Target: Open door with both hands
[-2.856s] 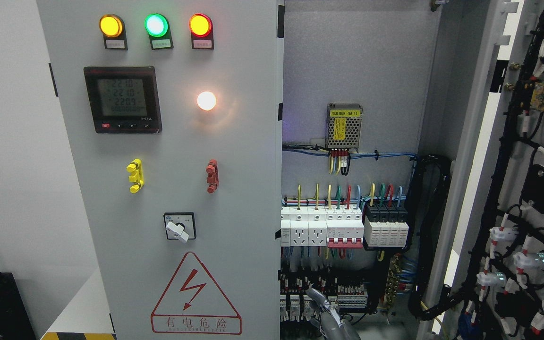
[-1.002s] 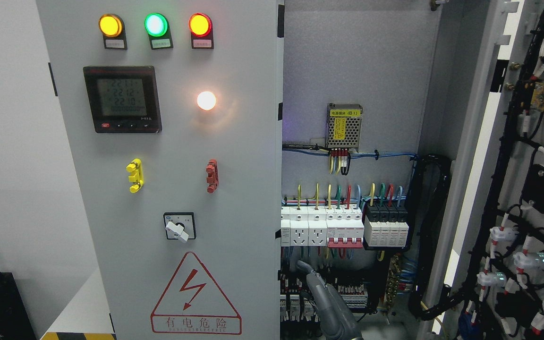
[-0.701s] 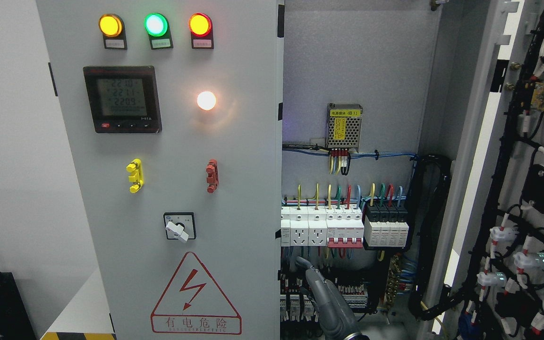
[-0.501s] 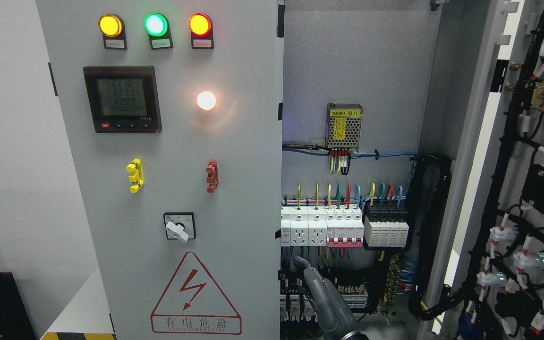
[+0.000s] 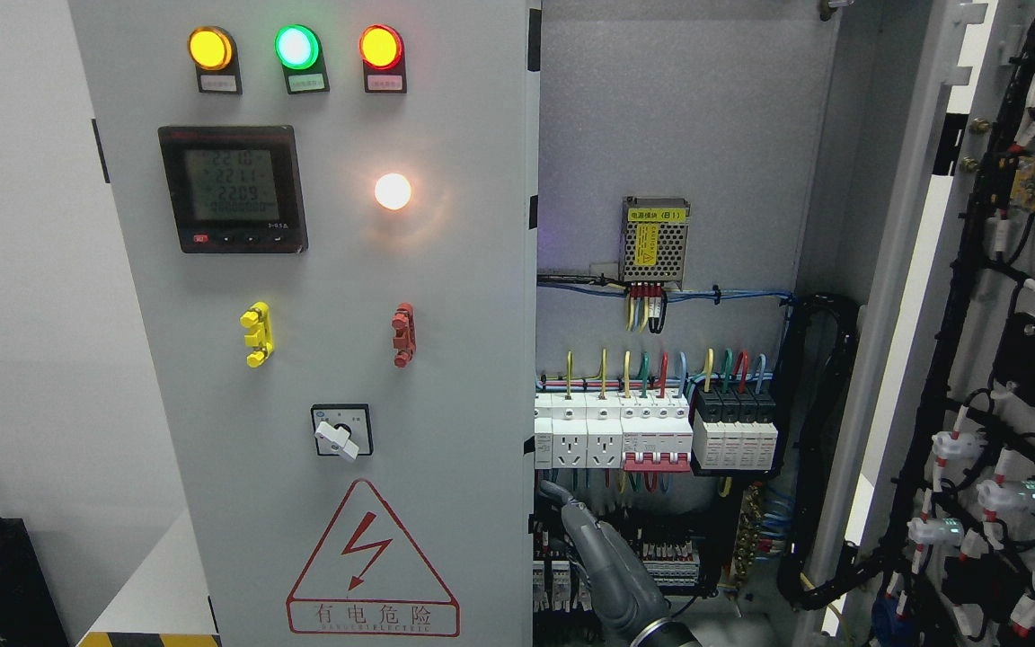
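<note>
Right hand: grey, coming up from the bottom edge just right of the middle, slanting up and to the left inside the cabinet opening.
Fingers: stretched out straight and close together, gripping nothing; the tip sits just beside the inner edge of the left door, and I cannot tell whether it touches.
Left door: the grey panel filling the left half, facing me flat, shut or nearly so.
Right door: swung wide open at the far right, its wired inner face turned toward me.
Door front: three lit lamps in yellow, green and red along the top, a digital meter below them, a rotary switch lower down, and a red warning triangle at the bottom.
Cabinet interior: a row of breakers just above the hand, and a small mesh power supply higher on the back wall.
</note>
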`<action>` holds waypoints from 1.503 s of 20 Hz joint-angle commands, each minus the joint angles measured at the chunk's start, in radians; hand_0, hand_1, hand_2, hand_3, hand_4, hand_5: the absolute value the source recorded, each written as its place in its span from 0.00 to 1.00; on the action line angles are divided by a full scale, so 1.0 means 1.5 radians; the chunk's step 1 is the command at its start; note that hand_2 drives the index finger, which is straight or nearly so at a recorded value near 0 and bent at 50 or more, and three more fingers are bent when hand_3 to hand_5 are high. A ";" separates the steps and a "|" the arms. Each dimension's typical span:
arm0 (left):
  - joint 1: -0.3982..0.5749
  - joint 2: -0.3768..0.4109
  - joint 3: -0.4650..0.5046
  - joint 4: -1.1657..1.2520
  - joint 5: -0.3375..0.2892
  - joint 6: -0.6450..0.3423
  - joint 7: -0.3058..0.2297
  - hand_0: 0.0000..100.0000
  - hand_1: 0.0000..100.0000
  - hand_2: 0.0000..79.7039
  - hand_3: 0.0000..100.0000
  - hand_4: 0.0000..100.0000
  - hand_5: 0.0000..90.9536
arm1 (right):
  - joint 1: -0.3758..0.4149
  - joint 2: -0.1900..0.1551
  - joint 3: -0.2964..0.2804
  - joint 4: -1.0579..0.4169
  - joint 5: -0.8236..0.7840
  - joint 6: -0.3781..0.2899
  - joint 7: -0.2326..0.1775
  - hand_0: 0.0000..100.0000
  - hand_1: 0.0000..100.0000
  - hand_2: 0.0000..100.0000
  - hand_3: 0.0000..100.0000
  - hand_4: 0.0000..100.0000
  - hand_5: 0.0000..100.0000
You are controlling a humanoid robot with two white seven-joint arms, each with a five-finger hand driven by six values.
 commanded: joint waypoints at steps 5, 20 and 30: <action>0.001 0.000 0.000 0.000 0.000 0.000 0.000 0.00 0.00 0.00 0.00 0.00 0.00 | -0.018 0.000 0.003 0.036 -0.001 -0.001 0.005 0.39 0.00 0.00 0.00 0.00 0.00; 0.000 0.000 0.000 0.000 0.000 0.000 0.000 0.00 0.00 0.00 0.00 0.00 0.00 | -0.041 -0.001 0.001 0.060 -0.044 -0.005 0.018 0.39 0.00 0.00 0.00 0.00 0.00; 0.001 0.000 0.000 0.000 0.000 0.000 0.000 0.00 0.00 0.00 0.00 0.00 0.00 | -0.038 0.001 0.016 0.059 -0.044 -0.008 0.033 0.39 0.00 0.00 0.00 0.00 0.00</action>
